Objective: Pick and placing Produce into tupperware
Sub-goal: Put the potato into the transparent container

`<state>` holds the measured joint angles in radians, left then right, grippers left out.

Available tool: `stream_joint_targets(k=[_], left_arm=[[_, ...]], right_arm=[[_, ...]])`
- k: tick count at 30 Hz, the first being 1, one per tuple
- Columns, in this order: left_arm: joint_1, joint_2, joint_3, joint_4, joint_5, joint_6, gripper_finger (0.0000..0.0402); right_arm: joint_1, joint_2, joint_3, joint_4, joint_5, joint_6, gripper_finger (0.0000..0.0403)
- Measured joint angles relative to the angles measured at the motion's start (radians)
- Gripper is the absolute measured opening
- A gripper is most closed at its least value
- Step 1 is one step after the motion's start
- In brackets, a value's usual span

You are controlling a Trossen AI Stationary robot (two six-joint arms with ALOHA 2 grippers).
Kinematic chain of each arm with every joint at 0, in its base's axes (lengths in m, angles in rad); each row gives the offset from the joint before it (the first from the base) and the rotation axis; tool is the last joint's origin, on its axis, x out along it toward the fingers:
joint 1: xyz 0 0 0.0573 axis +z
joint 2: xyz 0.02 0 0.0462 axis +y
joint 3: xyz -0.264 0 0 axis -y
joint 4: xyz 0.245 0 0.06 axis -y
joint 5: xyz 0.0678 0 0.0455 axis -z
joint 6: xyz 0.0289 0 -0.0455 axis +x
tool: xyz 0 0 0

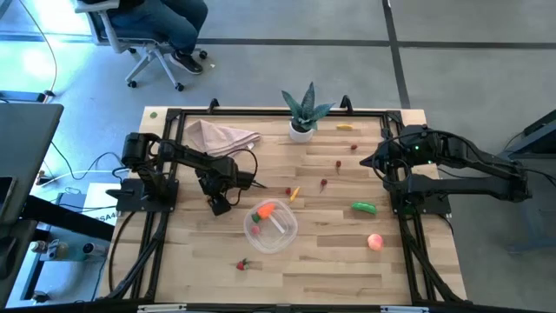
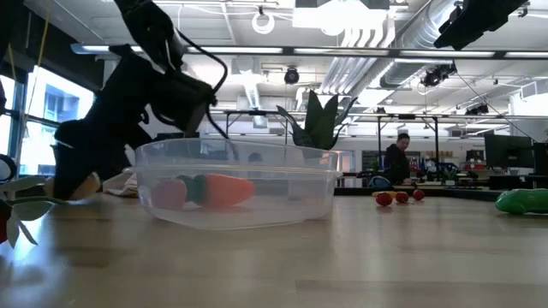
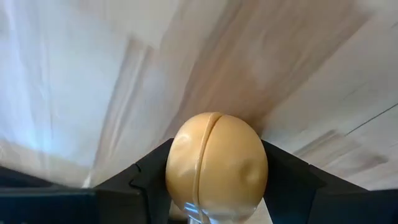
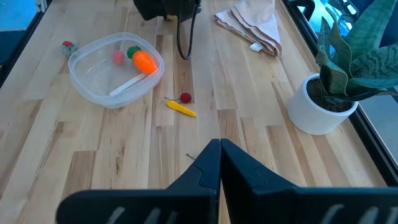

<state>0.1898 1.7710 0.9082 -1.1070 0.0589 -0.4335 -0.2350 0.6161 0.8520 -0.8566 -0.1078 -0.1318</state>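
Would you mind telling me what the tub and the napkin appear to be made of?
The tub looks like clear, glossy plastic: the carrot shows through its wall. The napkin looks like soft matte beige cloth, lying in loose folds.

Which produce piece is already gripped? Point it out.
The tan round piece, squeezed in the left pincer. The carrot lies in the tub; cucumber and peach lie loose.

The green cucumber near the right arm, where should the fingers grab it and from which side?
Grip the green cucumber across its middle, coming straight down from above. It lies flat on bare table, long and narrow, so fingers closing across its short width should hold best.
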Motion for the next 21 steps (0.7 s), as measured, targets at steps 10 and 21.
stream_joint_targets(k=[10, 21], left_arm=[[0.000, 0.000, 0.134, -0.014, -0.012, 0.040, 0.0192], [-0.002, -0.002, 0.352, -0.018, -0.003, 0.097, 0.0193]], right_arm=[[0.000, 0.000, 0.000, 0.000, 0.000, 0.000, 0.0000], [0.000, 0.000, 0.000, 0.000, 0.000, 0.000, 0.0000]])
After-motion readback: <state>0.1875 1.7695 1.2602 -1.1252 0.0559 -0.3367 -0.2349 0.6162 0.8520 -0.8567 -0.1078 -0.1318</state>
